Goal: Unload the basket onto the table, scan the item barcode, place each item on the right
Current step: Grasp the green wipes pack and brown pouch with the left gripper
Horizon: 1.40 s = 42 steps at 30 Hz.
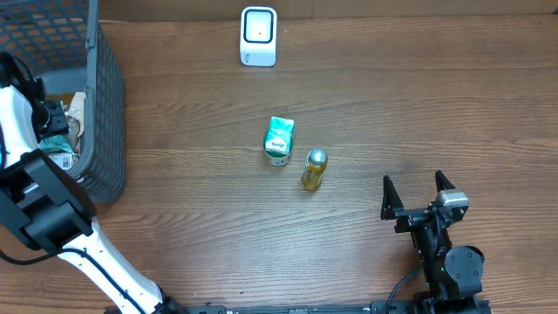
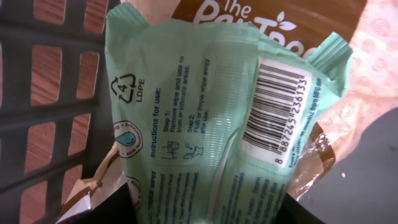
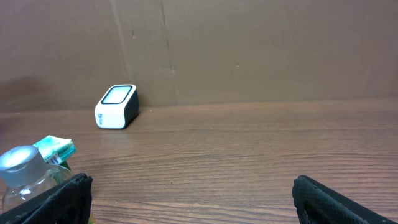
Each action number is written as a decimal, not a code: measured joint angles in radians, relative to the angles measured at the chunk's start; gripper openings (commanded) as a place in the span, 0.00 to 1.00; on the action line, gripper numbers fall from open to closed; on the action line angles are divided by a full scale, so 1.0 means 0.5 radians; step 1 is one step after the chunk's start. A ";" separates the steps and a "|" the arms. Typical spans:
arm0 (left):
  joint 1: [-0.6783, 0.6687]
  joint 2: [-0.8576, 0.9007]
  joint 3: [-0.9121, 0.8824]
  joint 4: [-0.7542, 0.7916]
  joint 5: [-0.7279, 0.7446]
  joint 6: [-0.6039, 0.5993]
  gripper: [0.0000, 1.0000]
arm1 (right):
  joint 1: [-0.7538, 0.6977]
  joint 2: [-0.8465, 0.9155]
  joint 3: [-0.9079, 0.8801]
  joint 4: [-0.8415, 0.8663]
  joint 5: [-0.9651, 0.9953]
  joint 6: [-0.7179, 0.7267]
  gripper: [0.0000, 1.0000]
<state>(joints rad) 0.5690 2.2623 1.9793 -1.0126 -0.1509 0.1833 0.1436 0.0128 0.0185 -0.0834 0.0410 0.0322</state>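
A pale green wipes packet (image 2: 186,112) fills the left wrist view, its barcode (image 2: 273,106) facing the camera. My left gripper (image 2: 208,211) is down inside the grey basket (image 1: 105,113), and its dark fingers press both lower sides of the packet. The white scanner (image 1: 258,36) stands at the back of the table and also shows in the right wrist view as the scanner (image 3: 116,106). My right gripper (image 1: 418,187) rests open near the front right with nothing between its fingers.
A second green packet (image 1: 279,140) and a small yellow bottle with a silver cap (image 1: 314,169) lie mid-table. A brown snack bag (image 2: 249,12) lies behind the held packet in the basket. The basket's mesh wall (image 2: 56,93) stands close on the left.
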 measured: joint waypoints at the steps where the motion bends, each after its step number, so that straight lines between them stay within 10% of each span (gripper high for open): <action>1: 0.000 -0.005 0.000 -0.011 -0.001 0.000 0.48 | 0.000 0.000 0.000 0.000 0.000 0.000 1.00; 34: 0.000 -0.092 -0.031 -0.220 -0.105 -0.039 0.61 | 0.000 0.000 0.000 0.000 -0.001 0.000 1.00; 42: 0.000 -0.092 -0.073 -0.159 -0.095 -0.045 0.92 | 0.000 0.000 0.000 0.000 -0.001 -0.001 1.00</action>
<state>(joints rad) 0.5690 2.2162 1.9427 -1.0920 -0.1986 0.1608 0.1436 0.0128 0.0185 -0.0834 0.0406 0.0319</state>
